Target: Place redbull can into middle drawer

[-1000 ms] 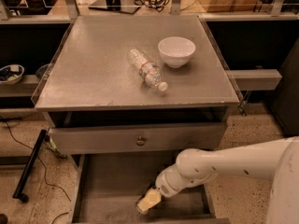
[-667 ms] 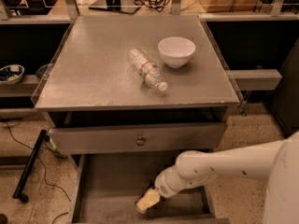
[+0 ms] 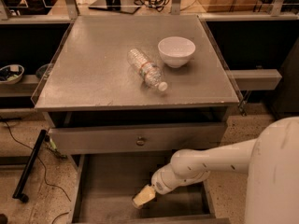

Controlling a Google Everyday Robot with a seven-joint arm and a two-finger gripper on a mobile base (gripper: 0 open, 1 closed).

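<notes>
Locate the hand point(image 3: 144, 196) low inside the open middle drawer point(image 3: 110, 183), just above the drawer floor and near the front edge, right of centre. Trace the white arm point(image 3: 210, 160) from the right edge of the view down and to the left to reach it. Treat the grasp state as undetermined: cannot tell whether released, clenched or holding anything. Record the redbull can as not discernible in this view; cannot tell whether carried by the hand or resting behind it.

Find the closed drawer front point(image 3: 93, 139) with its round brass knob point(image 3: 140, 140) directly above the open drawer. On the desk point(image 3: 88, 64), identify a clear plastic water bottle point(image 3: 147, 70) lying on its side, cap toward the front right, and a white bowl point(image 3: 176, 51) upright just beside it at the rear right, apart from it.

Compare with the frames from one second and 0.7 second ago: expect almost the same hand position in the drawer, at most shifted slightly left. Confirm bottle, bowl and both drawers unchanged.
</notes>
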